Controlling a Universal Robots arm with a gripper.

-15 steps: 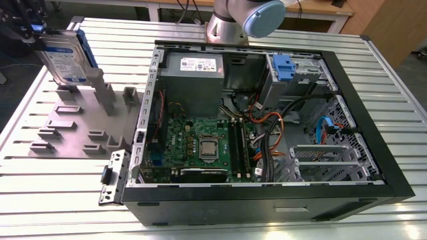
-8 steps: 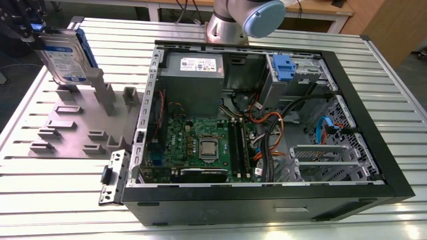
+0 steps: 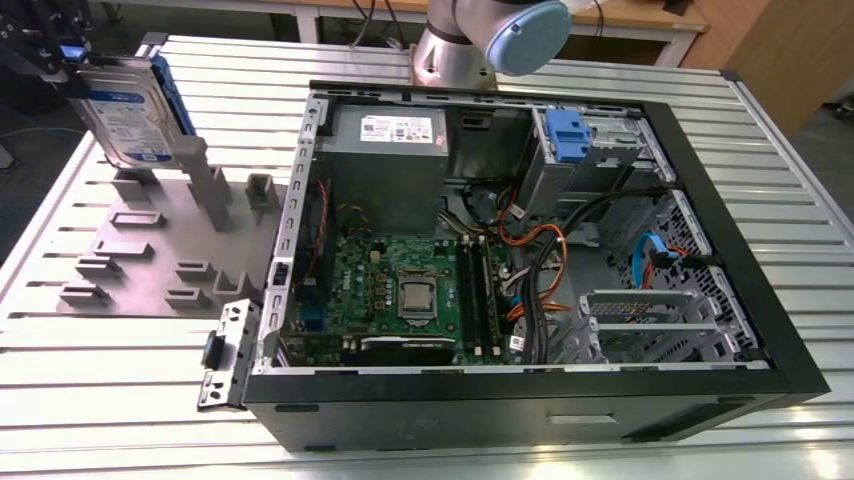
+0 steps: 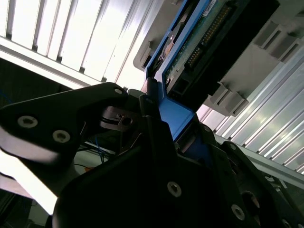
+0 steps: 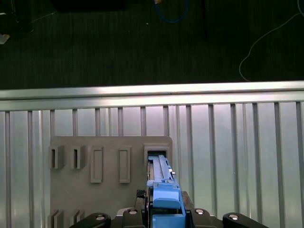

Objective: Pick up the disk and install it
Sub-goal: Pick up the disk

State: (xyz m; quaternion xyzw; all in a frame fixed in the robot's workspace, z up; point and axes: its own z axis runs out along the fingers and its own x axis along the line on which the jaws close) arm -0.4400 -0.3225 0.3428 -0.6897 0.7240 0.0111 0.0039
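Currently the black gripper (image 5: 164, 213) is clamped on the upper end tab of the silver-grey, blue-framed hard disk (image 3: 131, 105), which hangs near-vertical directly beneath it over the grey slotted plastic holder (image 3: 147, 235), with the open black computer case (image 3: 467, 408) off toward the exterior view's right.

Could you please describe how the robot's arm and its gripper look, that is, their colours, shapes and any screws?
The arm is a silver-grey metal tube with a rounded pale blue cap on its joint. The gripper is matte black, built of flat, curved link plates that are joined by small silver screws.
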